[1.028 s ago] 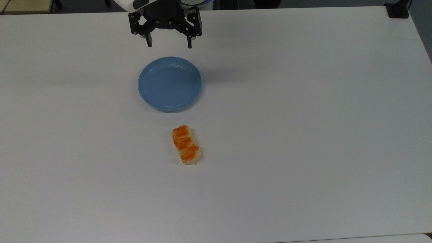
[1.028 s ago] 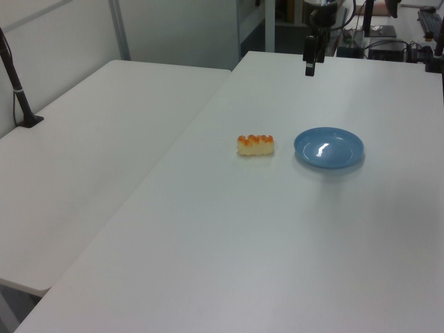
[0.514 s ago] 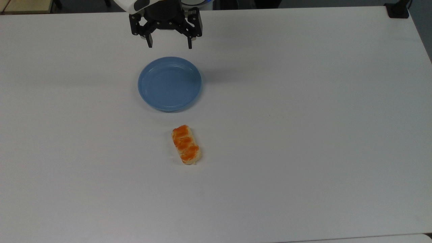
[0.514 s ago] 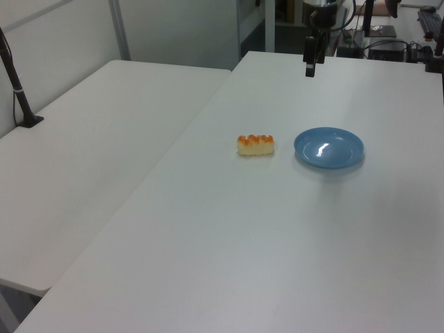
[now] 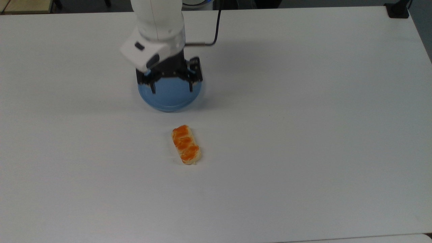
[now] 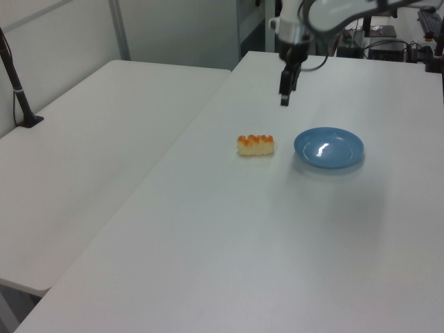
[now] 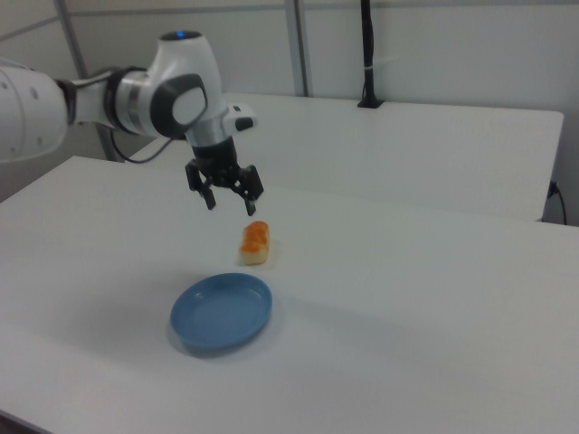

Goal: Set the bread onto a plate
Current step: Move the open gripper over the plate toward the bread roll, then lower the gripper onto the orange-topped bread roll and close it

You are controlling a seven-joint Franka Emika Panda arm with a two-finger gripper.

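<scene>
Now we are hovering our gripper [image 5: 171, 90] with fingers spread wide and empty, above the plate [image 5: 170, 99], while the bread [image 5: 186, 144] is lying on the table [image 5: 303, 135] just beside it.

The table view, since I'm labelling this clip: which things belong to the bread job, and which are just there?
Job:
bread, lying on the table
blue plate, empty
gripper, open, in the air

Just there:
black post on the neighbouring table
black cable behind the arm

No readable text, labels, brands, numbers or signs anywhere.
</scene>
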